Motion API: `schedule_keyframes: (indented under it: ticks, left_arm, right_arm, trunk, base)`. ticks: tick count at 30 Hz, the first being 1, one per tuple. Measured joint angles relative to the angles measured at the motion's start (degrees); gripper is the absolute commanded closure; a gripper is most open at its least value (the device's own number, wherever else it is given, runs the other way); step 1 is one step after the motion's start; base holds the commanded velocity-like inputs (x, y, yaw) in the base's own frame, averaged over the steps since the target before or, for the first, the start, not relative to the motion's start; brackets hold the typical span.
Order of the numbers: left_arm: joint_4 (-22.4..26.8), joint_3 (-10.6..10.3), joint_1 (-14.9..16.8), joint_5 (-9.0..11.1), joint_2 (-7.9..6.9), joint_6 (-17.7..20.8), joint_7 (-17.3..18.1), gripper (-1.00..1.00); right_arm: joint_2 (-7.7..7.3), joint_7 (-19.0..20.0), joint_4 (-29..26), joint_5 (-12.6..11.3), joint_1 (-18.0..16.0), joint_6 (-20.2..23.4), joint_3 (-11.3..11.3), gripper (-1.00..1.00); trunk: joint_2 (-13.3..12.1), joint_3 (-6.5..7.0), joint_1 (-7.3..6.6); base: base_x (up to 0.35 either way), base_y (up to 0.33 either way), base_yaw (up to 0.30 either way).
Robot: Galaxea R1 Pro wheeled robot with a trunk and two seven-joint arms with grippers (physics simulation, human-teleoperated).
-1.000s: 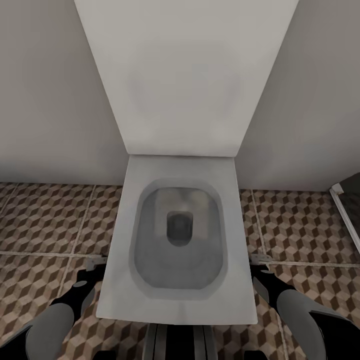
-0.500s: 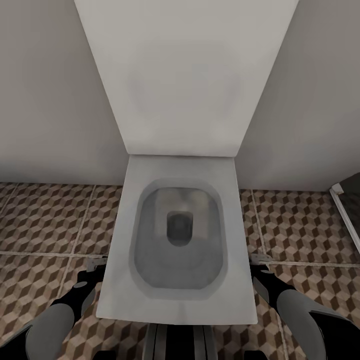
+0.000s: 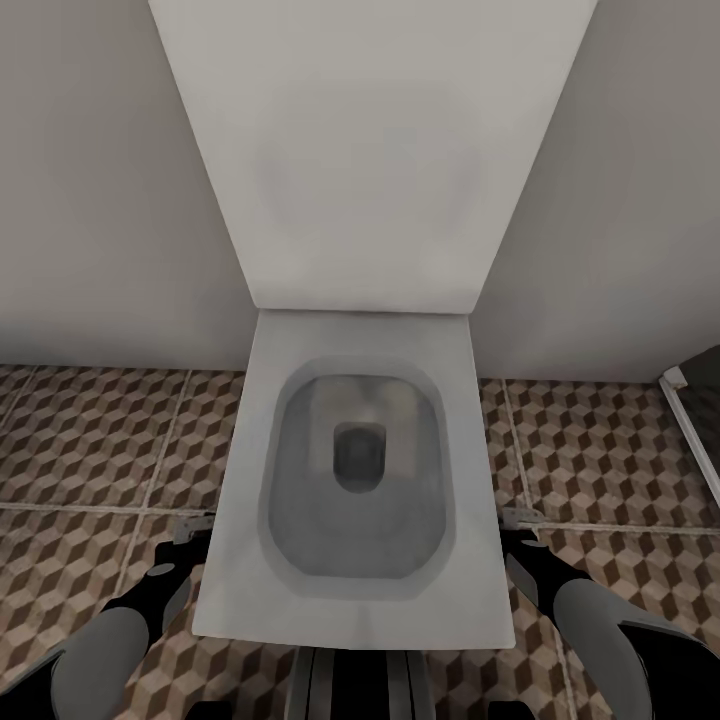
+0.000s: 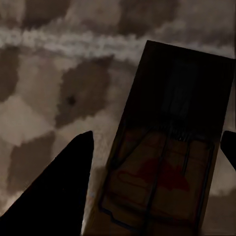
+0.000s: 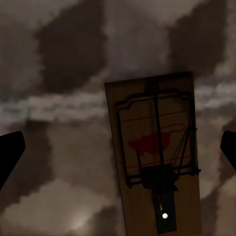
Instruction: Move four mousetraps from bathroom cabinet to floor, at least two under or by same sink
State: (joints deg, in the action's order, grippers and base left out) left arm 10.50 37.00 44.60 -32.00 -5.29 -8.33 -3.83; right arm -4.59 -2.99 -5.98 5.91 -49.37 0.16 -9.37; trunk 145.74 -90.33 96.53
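Note:
Two mousetraps lie flat on the cube-patterned bathroom floor (image 3: 90, 440), one on each side of the toilet. The left mousetrap (image 3: 192, 524) is a tan slab with a wire spring and red print (image 4: 162, 167); my left gripper (image 3: 172, 565) hangs open just above it (image 4: 157, 137), fingers spread to both sides of it. The right mousetrap (image 3: 520, 517) lies the same way (image 5: 155, 157) under my open right gripper (image 3: 522, 555), whose fingertips sit far apart (image 5: 122, 140). The cabinet and the sink are out of view.
A white toilet (image 3: 250, 480) with its raised lid (image 3: 370, 160) stands directly ahead against the pale wall, between my two arms. A dark panel with a white frame (image 3: 690, 410) is at the right edge. Tiled floor runs along both sides of the toilet.

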Motion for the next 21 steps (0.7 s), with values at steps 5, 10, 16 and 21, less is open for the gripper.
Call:
schedule_keyframes:
  ticks: [5, 10, 16, 21]
  left_arm:
    - [0.0, -0.01, 0.0, -0.01, -0.04, 0.0, 0.0, -1.0]
    - [0.0, -0.01, 0.0, -0.01, -0.03, 0.01, 0.0, -1.0]
    - [0.0, -0.01, 0.0, -0.01, -0.05, 0.01, 0.0, -1.0]
    - [0.0, -0.01, 0.0, -0.01, -0.06, 0.01, -0.01, -1.0]
  right_arm:
    - [0.0, 0.0, 0.0, 0.0, 0.0, 0.0, 0.0, -1.0]
    - [0.0, 0.0, -0.01, 0.0, 0.0, 0.0, 0.0, -1.0]
    - [0.0, 0.0, -0.01, 0.0, 0.0, 0.0, 0.0, -1.0]
    - [0.0, 0.0, -0.01, 0.0, 0.0, 0.0, 0.0, -1.0]
  trunk:
    - [0.0, 0.0, 0.0]
    - [0.0, 0.0, 0.0]
    - [0.0, 0.0, 0.0]
    - [0.0, 0.0, 0.0]
  base:
    - [0.0, 0.0, 0.0]
    - [0.0, 0.0, 0.0]
    - [0.0, 0.0, 0.0]
    - [0.0, 0.0, 0.0]
